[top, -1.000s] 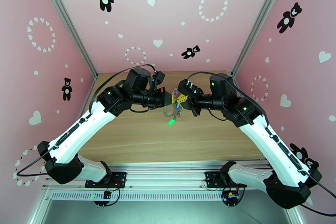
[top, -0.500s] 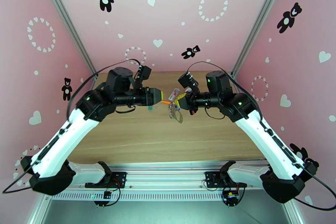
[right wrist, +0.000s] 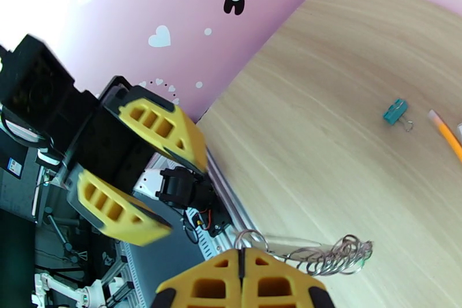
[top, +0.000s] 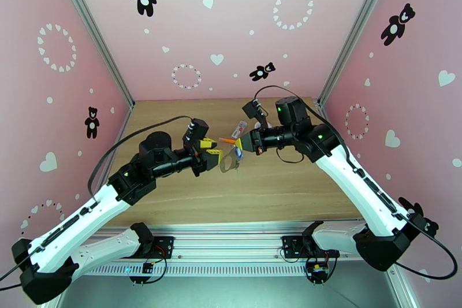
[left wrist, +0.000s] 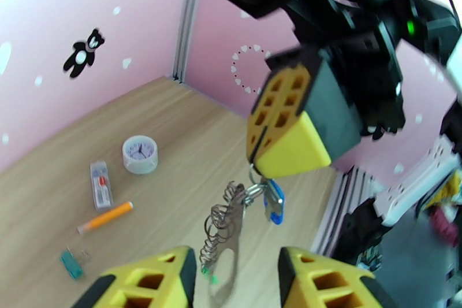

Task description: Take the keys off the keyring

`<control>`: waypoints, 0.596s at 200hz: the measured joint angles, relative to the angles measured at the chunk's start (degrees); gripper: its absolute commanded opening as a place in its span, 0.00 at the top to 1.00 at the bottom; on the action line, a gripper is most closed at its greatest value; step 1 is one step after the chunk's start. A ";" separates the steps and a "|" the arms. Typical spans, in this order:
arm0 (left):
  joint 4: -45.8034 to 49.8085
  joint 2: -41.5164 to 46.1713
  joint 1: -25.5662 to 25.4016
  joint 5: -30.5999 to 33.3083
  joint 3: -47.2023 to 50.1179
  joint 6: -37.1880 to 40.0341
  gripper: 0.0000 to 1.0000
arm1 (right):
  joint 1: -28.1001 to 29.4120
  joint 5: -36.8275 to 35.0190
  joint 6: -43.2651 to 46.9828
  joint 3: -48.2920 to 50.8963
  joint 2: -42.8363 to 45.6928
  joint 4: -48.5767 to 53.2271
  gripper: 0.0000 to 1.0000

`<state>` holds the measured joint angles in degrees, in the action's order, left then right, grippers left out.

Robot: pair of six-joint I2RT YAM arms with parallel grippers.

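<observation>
The keyring point(left wrist: 222, 228), a grey loop of chain and small metal rings, hangs in the air from my right gripper point(top: 242, 144), which is shut on its top ring. A blue-headed key point(left wrist: 274, 202) dangles just under the right gripper's yellow fingers point(left wrist: 289, 130). A small bright green bit point(left wrist: 206, 271) shows at the chain's lower end. My left gripper point(top: 217, 150) stands open just left of the keyring, apart from it and holding nothing. In the right wrist view the keyring point(right wrist: 326, 257) trails from my shut fingertips point(right wrist: 242, 271), with the left gripper's fingers point(right wrist: 164, 127) spread.
On the wooden table point(left wrist: 190, 147) far below lie a small white clock point(left wrist: 140, 154), a clear case point(left wrist: 101, 177), an orange pen point(left wrist: 107, 216) and a teal clip point(left wrist: 71, 264). Pink walls close in the back and both sides.
My left gripper has opened, let go of the keyring and drawn back to the left and nearer. The right gripper has shifted slightly left, still holding the keyring.
</observation>
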<state>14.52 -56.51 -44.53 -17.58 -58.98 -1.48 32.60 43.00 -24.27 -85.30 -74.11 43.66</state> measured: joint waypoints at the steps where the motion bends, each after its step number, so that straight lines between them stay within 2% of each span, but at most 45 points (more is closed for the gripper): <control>1: -0.20 -0.04 -0.02 0.02 0.09 0.33 0.56 | 0.00 0.07 0.00 -0.02 -0.04 0.04 1.00; 30: -5.01 -0.98 -0.09 -1.05 1.64 5.86 0.56 | 0.02 1.29 0.02 -0.66 -0.92 1.57 1.00; 67: -6.29 -3.56 -0.24 -3.74 1.64 10.19 0.56 | 0.00 2.23 0.11 -1.70 -1.88 1.99 1.00; 98: -6.01 -5.22 -0.26 -4.98 1.46 12.70 0.60 | 0.00 3.19 0.79 -3.06 -2.51 2.73 1.00; 119: -5.60 -6.38 -0.26 -5.29 0.83 14.25 0.68 | 0.02 3.58 1.18 -3.39 -2.75 3.39 1.00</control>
<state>8.93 -62.89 -44.80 -22.87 -58.15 12.78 32.62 46.59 -23.09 -88.68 -76.86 47.05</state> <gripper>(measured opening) 0.362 0.029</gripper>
